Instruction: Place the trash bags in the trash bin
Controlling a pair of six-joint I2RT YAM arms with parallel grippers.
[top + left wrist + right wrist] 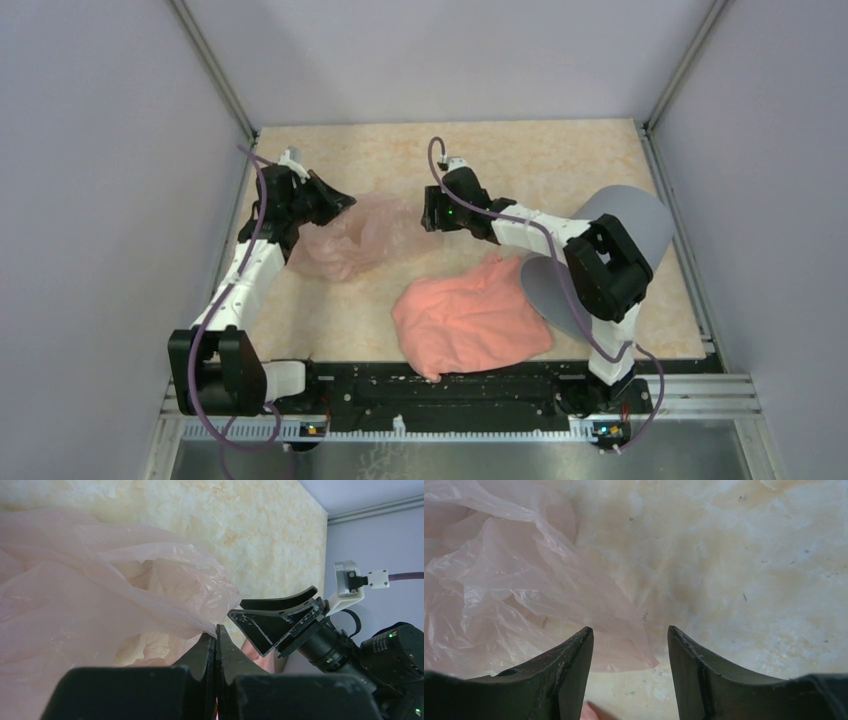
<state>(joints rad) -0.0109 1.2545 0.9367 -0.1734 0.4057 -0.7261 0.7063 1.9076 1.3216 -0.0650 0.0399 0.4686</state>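
Note:
The see-through pale pink trash bag [355,238] lies crumpled on the table's left half. My left gripper [343,201] is at its upper edge and shut on a fold of the film [200,622], the jaws pressed flat together [216,632]. My right gripper [428,214] is at the bag's right edge and open. A thin corner of the bag [621,640] lies on the table between its fingertips [629,635]. The grey trash bin [630,215] lies tipped over at the right, partly hidden behind my right arm.
An opaque salmon-pink folded sheet [470,320] lies at the front centre, touching the bin. The right gripper's black fingers [272,622] show close to the left gripper. Grey walls close in the table on three sides.

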